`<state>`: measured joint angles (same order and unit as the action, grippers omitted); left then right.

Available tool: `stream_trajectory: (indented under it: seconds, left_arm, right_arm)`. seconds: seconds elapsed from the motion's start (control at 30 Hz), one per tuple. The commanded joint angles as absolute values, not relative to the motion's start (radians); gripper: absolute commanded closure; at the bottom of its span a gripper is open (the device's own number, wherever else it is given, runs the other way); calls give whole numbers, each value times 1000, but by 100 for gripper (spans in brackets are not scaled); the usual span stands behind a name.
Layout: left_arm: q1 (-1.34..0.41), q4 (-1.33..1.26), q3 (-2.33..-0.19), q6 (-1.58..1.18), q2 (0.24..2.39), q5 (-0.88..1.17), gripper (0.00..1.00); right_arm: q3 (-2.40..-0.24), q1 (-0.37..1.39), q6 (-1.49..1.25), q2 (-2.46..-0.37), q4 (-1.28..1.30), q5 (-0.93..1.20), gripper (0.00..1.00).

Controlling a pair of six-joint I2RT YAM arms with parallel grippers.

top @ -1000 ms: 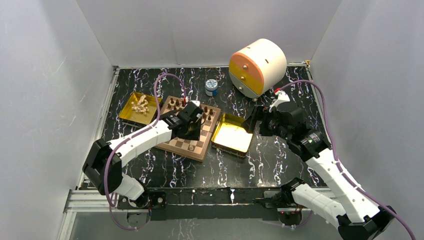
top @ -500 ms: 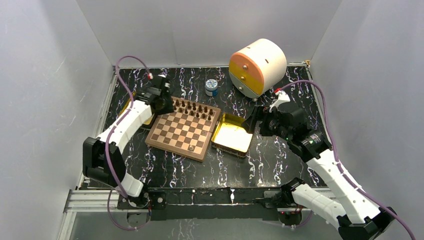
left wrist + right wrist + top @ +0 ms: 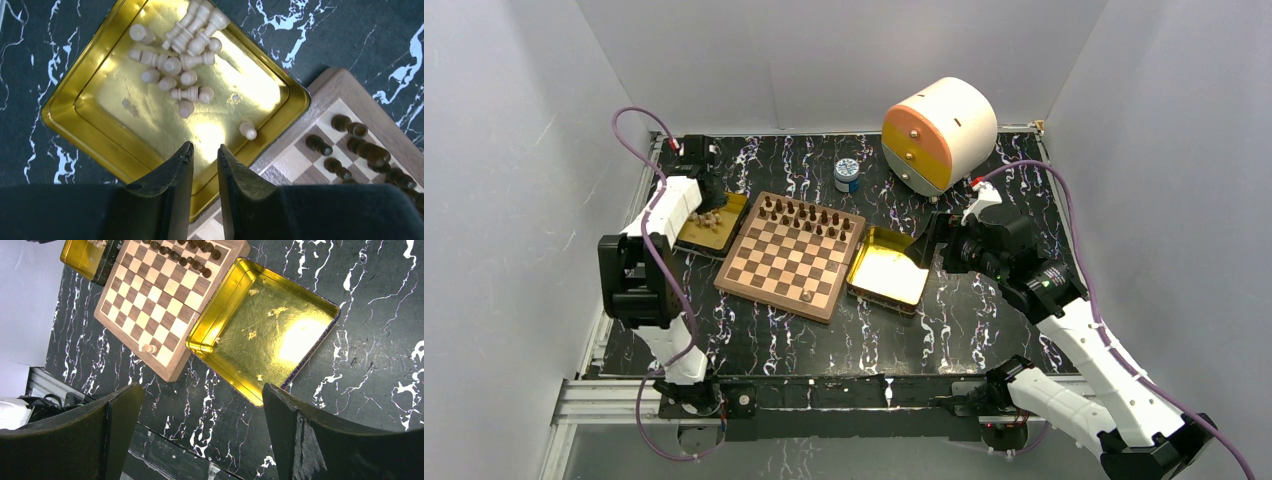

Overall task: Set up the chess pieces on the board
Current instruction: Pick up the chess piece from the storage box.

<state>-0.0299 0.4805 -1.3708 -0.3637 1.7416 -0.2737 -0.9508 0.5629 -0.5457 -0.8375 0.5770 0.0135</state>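
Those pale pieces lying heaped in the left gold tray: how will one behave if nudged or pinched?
Probably rolls: most pale pieces lie on their sides, round-bodied. The gold tray looks slick, so one may skid. Small and tapered, it could squirt from a pinch.

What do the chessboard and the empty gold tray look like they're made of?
The board looks like wood, matte, in light and dark brown tones. The empty tray seems thin metal, glossy gold: it throws glare and shows scuffs.

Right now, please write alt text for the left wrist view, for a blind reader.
The left gripper, jaws slightly apart and empty, hangs over a gold tray of pale pieces. At right lies a board corner with dark pieces.
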Motion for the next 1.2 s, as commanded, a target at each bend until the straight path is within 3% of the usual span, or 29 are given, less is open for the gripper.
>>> stream_trajectory:
  seconds: [0.0,1.17]
  left_arm:
    - [-23,447,-1441,-335,1784,-281,78]
    - [32,410,-1514,-281,1998,-227,76]
  right_arm:
    - [-985,558,-542,-834,549,8,1]
    - [-1009,560,-523,-851,561,-26,2]
